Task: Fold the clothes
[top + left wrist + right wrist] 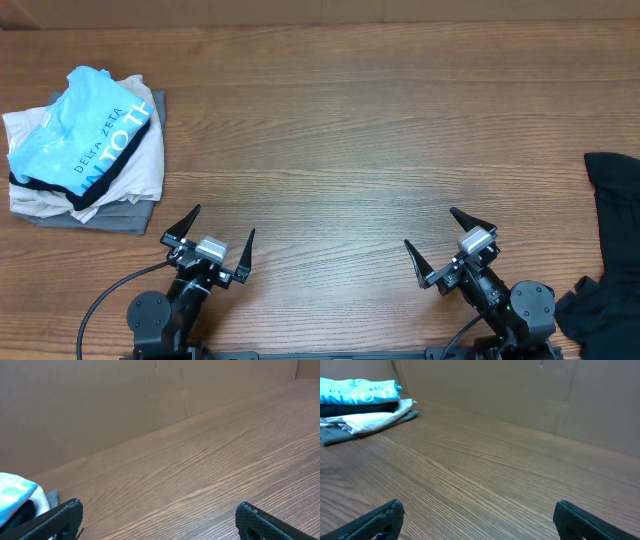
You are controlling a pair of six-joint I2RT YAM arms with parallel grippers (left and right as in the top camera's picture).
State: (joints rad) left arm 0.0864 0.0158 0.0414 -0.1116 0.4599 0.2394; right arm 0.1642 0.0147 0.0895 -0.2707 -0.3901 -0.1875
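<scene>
The plain black soft-fabric shirt (612, 185) lies bunched at the right edge of the brown wooden bench (350, 130), partly outside the overhead view. A grab there would probably pinch several layers, or drag the cloth over the edge. It lies to the right of the right claw (432, 230), apart from it, and well apart from the left claw (222, 222). Both claws gape wide, holding nothing.
</scene>
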